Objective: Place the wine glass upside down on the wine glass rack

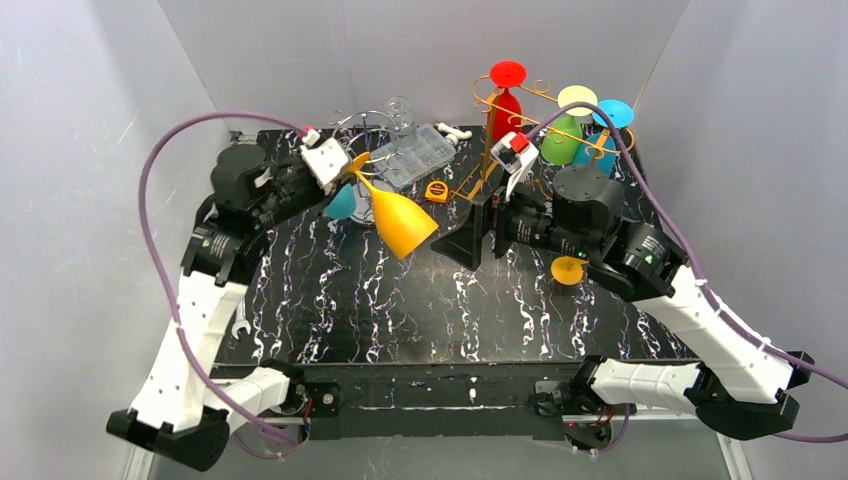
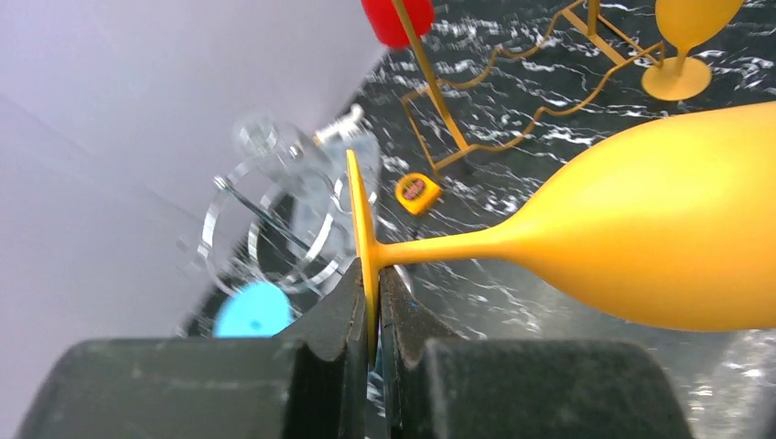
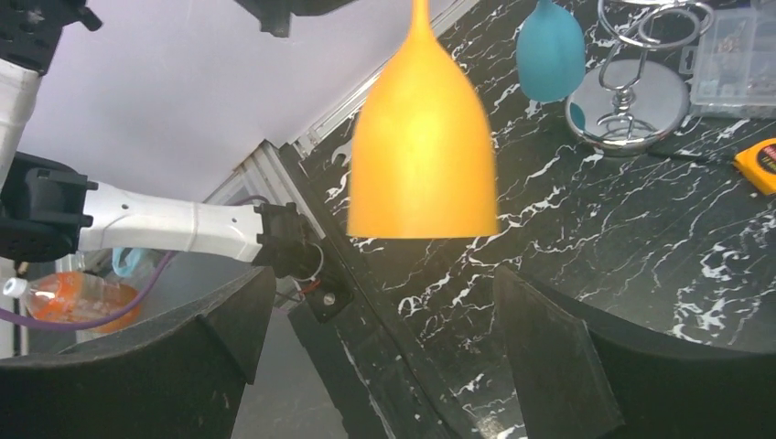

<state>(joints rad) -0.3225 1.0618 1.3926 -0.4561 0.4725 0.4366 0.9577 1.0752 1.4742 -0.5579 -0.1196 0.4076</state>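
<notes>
A robot test booth: plain grey walls enclose a marbled table.

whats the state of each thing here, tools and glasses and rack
left tool, shut on the foot of the orange glass
right tool, open, holding nothing
orange glass, lifted off the table, tilted, not on the rack yet
second orange glass, upright on the table
red glass, upside down on rack
green glass, upside down on rack
blue glass, upside down on rack
</notes>
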